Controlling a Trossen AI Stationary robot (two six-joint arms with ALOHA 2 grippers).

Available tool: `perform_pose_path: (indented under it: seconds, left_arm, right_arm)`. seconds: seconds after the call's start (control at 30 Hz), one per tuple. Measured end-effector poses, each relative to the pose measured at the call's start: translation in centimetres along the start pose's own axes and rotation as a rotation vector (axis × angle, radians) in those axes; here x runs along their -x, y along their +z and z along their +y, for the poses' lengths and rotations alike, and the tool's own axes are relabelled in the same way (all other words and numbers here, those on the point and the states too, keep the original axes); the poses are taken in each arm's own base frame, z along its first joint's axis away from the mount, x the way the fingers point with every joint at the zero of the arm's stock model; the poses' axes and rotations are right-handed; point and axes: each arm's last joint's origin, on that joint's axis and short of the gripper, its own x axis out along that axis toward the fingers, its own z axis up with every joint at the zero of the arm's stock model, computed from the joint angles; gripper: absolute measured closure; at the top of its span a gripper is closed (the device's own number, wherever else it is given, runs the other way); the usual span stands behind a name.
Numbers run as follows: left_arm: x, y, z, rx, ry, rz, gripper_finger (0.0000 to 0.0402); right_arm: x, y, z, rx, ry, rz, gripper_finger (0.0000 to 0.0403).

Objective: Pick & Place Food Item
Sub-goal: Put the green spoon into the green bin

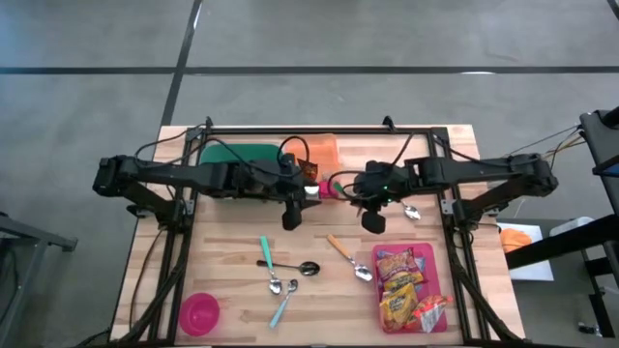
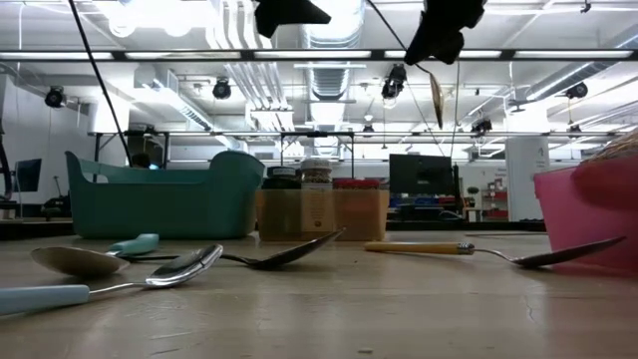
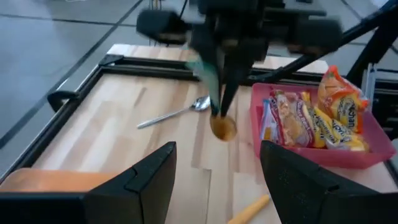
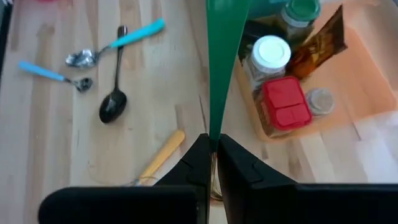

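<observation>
right hand (image 4: 212,163), dark fingers pressed together on a green-handled utensil (image 4: 222,56) over the pale wooden worktop (image 4: 155,93). beside it: two light-blue-handled spoons (image 4: 115,45), a black spoon (image 4: 114,99), a yellow-handled utensil (image 4: 160,155), and an orange tray (image 4: 354,81) holding a white-lidded jar (image 4: 268,57) and red-lidded container (image 4: 286,106).

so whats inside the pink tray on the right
The pink tray holds snack packets in orange, yellow and red wrappers, piled together. Whatever lies beneath them is covered.

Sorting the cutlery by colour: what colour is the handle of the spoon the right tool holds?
Green, clearest in the right wrist view: spoon handle.
</observation>
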Motion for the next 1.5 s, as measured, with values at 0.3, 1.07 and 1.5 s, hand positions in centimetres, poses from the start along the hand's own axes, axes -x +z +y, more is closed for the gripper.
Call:
perform_pose_path:
  seconds: [0.3,1.07,1.5]
  left_arm:
    - [0.3,1.4,1.0,0.383,-0.039,-0.053,0.0166]
    - [0.2,-0.1,1.9,0.636,-0.138,0.153,0.0235]
    - [0.1,-0.3,1.7,0.649,-0.195,0.197,0.0252]
  right_arm:
    - [-2.6,0.2,1.0,0.085,0.011,0.029,0.0391]
    - [-5.5,3.2,2.9,0.234,-0.045,0.120,0.0391]
    - [-5.7,3.6,3.2,0.244,-0.070,0.135,0.0391]
